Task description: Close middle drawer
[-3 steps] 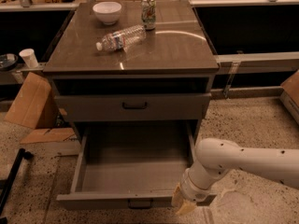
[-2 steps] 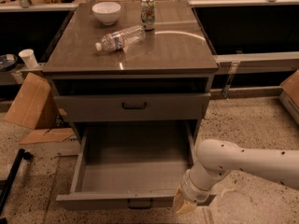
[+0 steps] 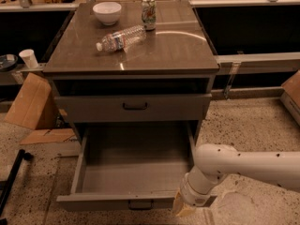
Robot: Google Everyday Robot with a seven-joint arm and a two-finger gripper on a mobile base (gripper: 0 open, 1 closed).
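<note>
Camera view: middle drawer (image 3: 133,175) at 6 o'clock, pulled fully out, box bare, front w/ handle near bottom edge. Claw (image 3: 182,209) at 5 o'clock, at the front's right corner, apparently touching. Claw open or closed: cannot tell; nothing seen held. Top drawer (image 3: 133,107) above is in. Assessment: closing not yet achieved; full push toward 12 o'clock remains.
</note>
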